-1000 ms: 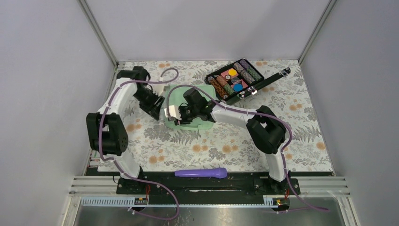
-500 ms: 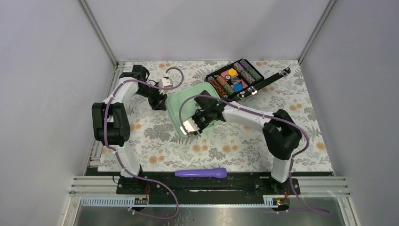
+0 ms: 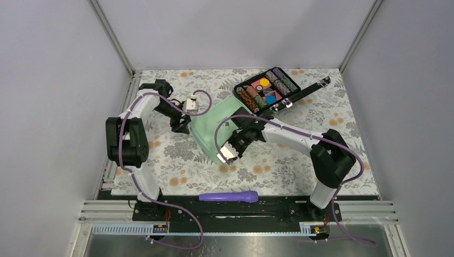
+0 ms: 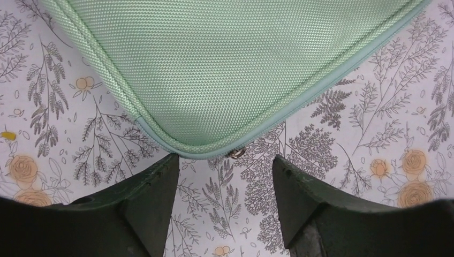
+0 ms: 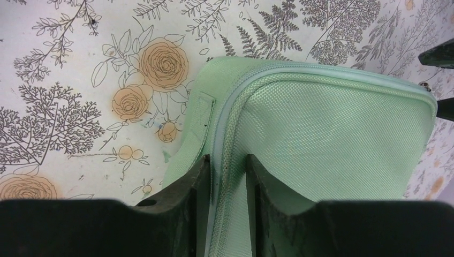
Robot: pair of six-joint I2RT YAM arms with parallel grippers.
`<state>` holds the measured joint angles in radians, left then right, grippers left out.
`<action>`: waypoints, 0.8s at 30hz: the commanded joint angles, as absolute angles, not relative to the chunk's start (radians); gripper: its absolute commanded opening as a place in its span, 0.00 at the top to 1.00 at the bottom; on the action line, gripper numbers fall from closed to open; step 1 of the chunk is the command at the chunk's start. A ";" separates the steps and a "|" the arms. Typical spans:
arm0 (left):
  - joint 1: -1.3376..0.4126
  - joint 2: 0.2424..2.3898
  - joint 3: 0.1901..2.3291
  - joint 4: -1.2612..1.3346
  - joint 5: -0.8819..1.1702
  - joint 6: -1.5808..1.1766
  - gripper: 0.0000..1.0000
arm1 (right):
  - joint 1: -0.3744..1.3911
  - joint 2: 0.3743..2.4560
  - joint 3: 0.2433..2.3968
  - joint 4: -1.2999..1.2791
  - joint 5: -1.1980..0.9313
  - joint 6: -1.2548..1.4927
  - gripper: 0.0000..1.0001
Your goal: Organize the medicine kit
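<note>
The medicine kit [image 3: 210, 124] is a pale mint-green woven zip case lying on the floral cloth, turned at an angle. My right gripper [image 3: 234, 140] is shut on its zipped rim at the near right edge; in the right wrist view the fingers [image 5: 199, 182] pinch the zip seam of the kit [image 5: 332, 134]. My left gripper [image 3: 182, 125] is open and empty at the kit's left corner. In the left wrist view a rounded corner of the kit [image 4: 230, 69] with a small metal zip pull [image 4: 235, 153] lies just ahead of the left gripper [image 4: 225, 176].
An open black case [image 3: 267, 91] of colourful rolls and discs lies at the back right, close to the kit's far corner. A purple tool [image 3: 228, 196] lies on the front rail between the arm bases.
My right gripper has pulled the kit toward the front and turned it. My left gripper has shifted a little back and now sits at the kit's left corner.
</note>
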<state>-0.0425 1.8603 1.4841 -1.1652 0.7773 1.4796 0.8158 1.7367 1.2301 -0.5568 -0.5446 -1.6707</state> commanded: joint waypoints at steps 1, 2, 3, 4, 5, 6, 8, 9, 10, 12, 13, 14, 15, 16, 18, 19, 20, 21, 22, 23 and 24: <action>-0.056 1.727 1.356 -0.977 0.802 1.303 0.36 | 0.810 1.775 1.231 -0.663 -0.553 -1.564 0.66; -0.060 1.695 1.303 -0.881 0.776 1.201 0.36 | 0.810 1.776 1.231 -0.657 -0.556 -1.553 0.66; -0.064 1.670 1.261 -0.796 0.743 1.150 0.36 | 0.810 1.778 1.232 -0.654 -0.559 -1.541 0.66; -0.070 1.655 1.229 -0.735 0.705 1.104 0.35 | 0.810 1.779 1.233 -0.652 -0.562 -1.532 0.66; -0.074 1.649 1.212 -0.697 0.675 1.071 0.36 | 0.809 1.778 1.232 -0.649 -0.565 -1.524 0.66; -0.075 1.650 1.204 -0.677 0.661 1.046 0.36 | 0.810 1.778 1.230 -0.645 -0.567 -1.513 0.66; -0.075 1.660 1.197 -0.657 0.660 1.002 0.36 | 0.810 1.775 1.227 -0.632 -0.572 -1.495 0.65; -0.076 1.661 1.190 -0.649 0.670 0.986 0.36 | 0.810 1.775 1.226 -0.626 -0.575 -1.486 0.65; -0.077 1.662 1.183 -0.639 0.686 0.971 0.36 | 0.810 1.774 1.225 -0.619 -0.577 -1.476 0.65; -0.087 1.659 1.164 -0.606 0.704 0.948 0.36 | 0.810 1.775 1.229 -0.608 -0.582 -1.451 0.65; -0.095 1.654 1.151 -0.581 0.703 0.930 0.36 | 0.810 1.776 1.231 -0.602 -0.585 -1.439 0.65; -0.104 1.649 1.137 -0.547 0.697 0.903 0.36 | 0.810 1.777 1.233 -0.598 -0.586 -1.427 0.65; -0.112 1.648 1.121 -0.513 0.690 0.880 0.39 | 0.810 1.778 1.233 -0.593 -0.588 -1.418 0.65; -0.123 1.645 1.110 -0.481 0.681 0.857 0.45 | 0.811 1.779 1.233 -0.590 -0.590 -1.410 0.65; -0.139 1.646 1.097 -0.440 0.660 0.830 0.58 | 0.811 1.779 1.235 -0.585 -0.592 -1.398 0.65; -0.143 1.648 1.095 -0.429 0.650 0.823 0.67 | 0.811 1.779 1.235 -0.582 -0.593 -1.391 0.65; -0.142 1.650 1.096 -0.427 0.650 0.818 0.76 | 0.811 1.778 1.235 -0.577 -0.593 -1.378 0.65; -0.141 1.652 1.102 -0.435 0.651 0.815 0.89 | 0.811 1.779 1.236 -0.569 -0.593 -1.360 0.65; -0.138 1.653 1.113 -0.459 0.655 0.824 0.99 | 0.811 1.779 1.238 -0.561 -0.594 -1.341 0.65; -0.129 1.650 1.124 -0.494 0.664 0.832 1.00 | 0.811 1.782 1.242 -0.558 -0.598 -1.322 0.65; -0.124 1.644 1.128 -0.522 0.674 0.844 1.00 | 0.811 1.785 1.245 -0.553 -0.603 -1.306 0.65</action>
<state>-0.1226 1.6745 1.1015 -0.5323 0.6285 0.8566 0.8112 1.7458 1.2385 -0.4976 -0.5694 -1.4220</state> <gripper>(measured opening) 0.073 0.353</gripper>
